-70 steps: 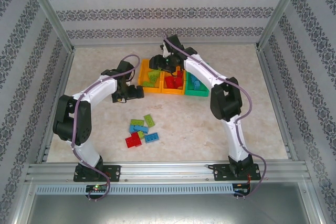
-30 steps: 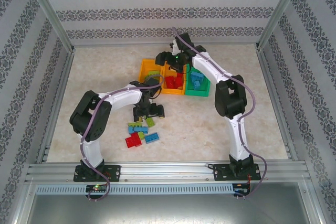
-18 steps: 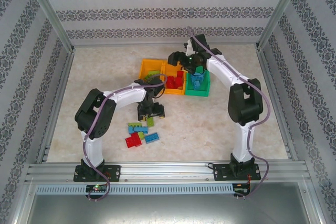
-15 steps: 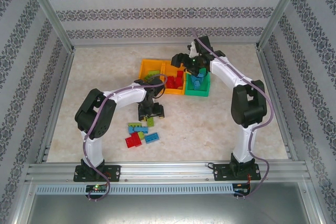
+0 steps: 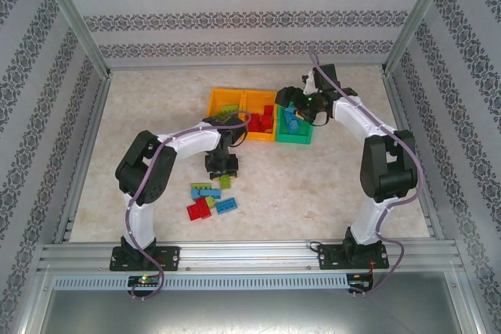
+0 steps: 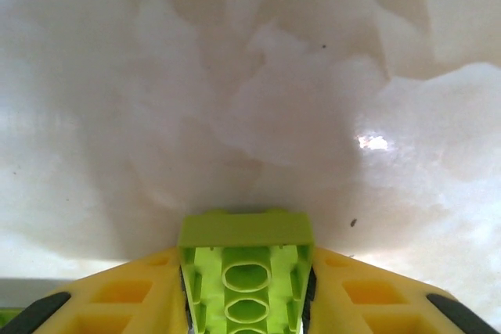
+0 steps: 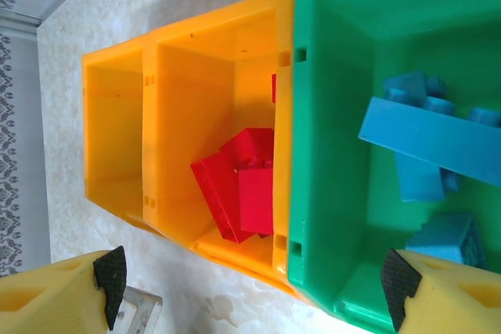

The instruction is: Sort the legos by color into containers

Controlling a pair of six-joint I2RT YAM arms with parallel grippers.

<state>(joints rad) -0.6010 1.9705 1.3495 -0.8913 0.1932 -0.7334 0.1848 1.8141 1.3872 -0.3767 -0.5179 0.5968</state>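
The left gripper (image 6: pixel 245 291) points down at the table (image 6: pixel 250 76). Its yellow fingers (image 6: pixel 125 295) squeeze a lime green brick (image 6: pixel 245 263) from both sides. From above, this gripper is at the far side of the loose legos (image 5: pixel 210 197), which lie left of the middle and closer to the near edge of the table.

The brick's long side lies level, across the fingers. One short end sticks out from between the fingers toward the near edge, and I cannot tell if the brick touches the table. The hollow bottom, with its round tubes, faces the wrist camera.

The right gripper (image 7: pixel 254 279) is wide open and holds nothing. It hangs over the bins, which stand in a row near the middle of the far edge. The middle orange bin (image 7: pixel 215 68) has red bricks (image 7: pixel 239 185) in it. The green bin (image 7: pixel 329 115) has blue bricks (image 7: pixel 438 146). So I think the lime one goes in the left orange bin (image 7: pixel 109 115).

What could go wrong? The fingers only pinch the smooth sides, so the brick could slip or twist when lifted. It could also fall into the red bin next door. And the two arms could bump, since the right one is over the bins.
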